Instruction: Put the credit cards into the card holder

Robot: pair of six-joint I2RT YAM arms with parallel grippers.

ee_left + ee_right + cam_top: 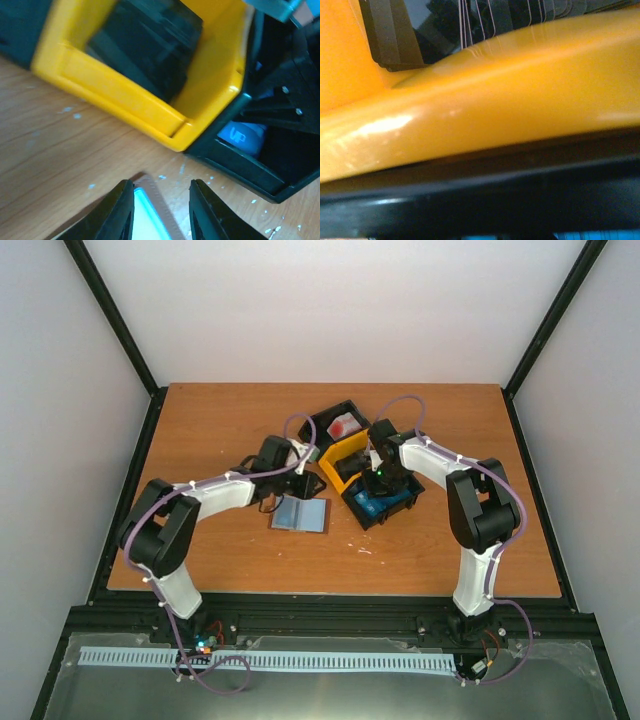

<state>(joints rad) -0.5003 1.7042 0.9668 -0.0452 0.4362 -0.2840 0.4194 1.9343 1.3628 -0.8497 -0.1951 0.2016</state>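
The card holder (301, 513) lies open on the table, pale blue-grey inside with a brown rim. My left gripper (305, 483) hovers at its far edge. In the left wrist view the jaws (161, 186) stand apart, with the holder's brown corner (157, 205) between them and clear of the right finger. Blue credit cards (386, 503) sit in the tray's near black compartment, one of them marked "UP" (242, 137). Dark cards (415, 30) are stacked in the yellow compartment (340, 452). My right gripper (377, 480) reaches down into the tray over the blue cards, and its fingers are hidden.
The black-and-yellow tray (325, 422) sits mid-table, and its far black compartment holds a red-and-white item (343, 426). In the right wrist view the tray's yellow wall (495, 110) fills the frame at very close range. Black frame rails border the table.
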